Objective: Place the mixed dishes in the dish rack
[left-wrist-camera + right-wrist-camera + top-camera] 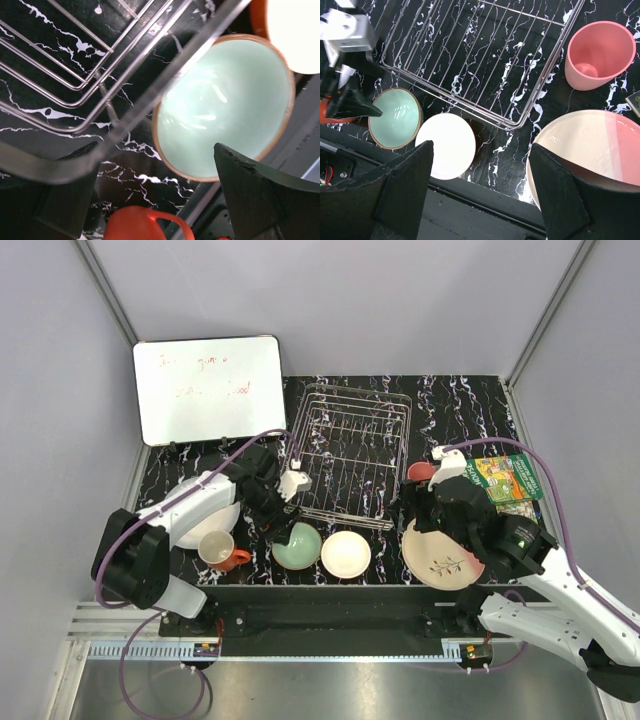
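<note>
The silver wire dish rack (pixel 350 452) stands empty mid-table. Along the front edge lie an orange mug (pixel 222 551), a mint green bowl (pixel 298 546), a cream bowl (pixel 346 554) and the pink-and-cream twig plate (pixel 442 558). The white plate (pixel 200 502) lies under my left arm. The small pink cup (pixel 421 472) stands right of the rack. My left gripper (pixel 283 522) is open and empty, low over the mint bowl's (pixel 225 105) left rim, beside the mug (pixel 142 225). My right gripper (pixel 480 195) is open and empty, between the cream bowl (pixel 446 145) and the twig plate (pixel 590 150).
A whiteboard (pixel 208 388) leans at the back left. A green book (pixel 508 478) lies at the right, beside the pink cup (pixel 597 52). The rack's front wire (pixel 150 95) crosses close over the left wrist view. Grey walls close in both sides.
</note>
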